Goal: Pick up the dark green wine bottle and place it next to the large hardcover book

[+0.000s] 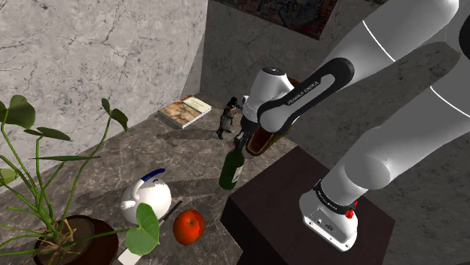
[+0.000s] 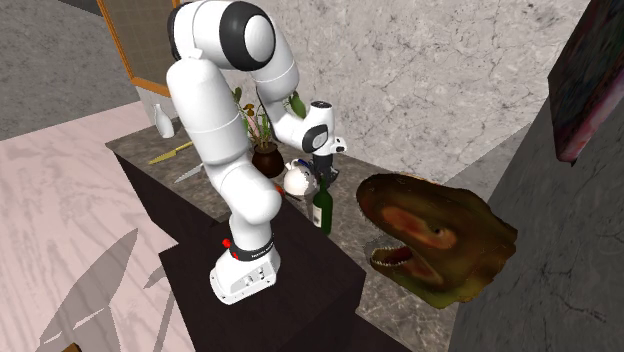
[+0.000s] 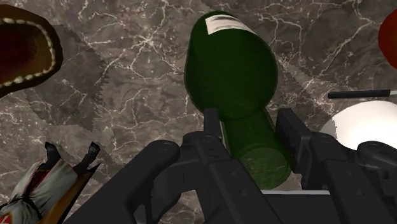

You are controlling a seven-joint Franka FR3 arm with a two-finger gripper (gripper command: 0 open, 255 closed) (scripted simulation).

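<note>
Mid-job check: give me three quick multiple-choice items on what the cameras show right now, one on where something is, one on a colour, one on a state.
1. Where is the gripper?
A. over the book
B. at the neck of the wine bottle
C. beside the plant pot

2. What colour is the round fruit near the white teapot?
A. blue
B. yellow
C. red

3. How is the wine bottle oriented?
A. upright, neck up
B. lying on its side
C. upside down

Answers:
1. B: the wrist view has the dark green neck right at the gripper.
2. C: the fruit shows red in the shoulder view.
3. A: in the shoulder view the bottle's neck points up under the hand and its base is at the bottom.
</note>
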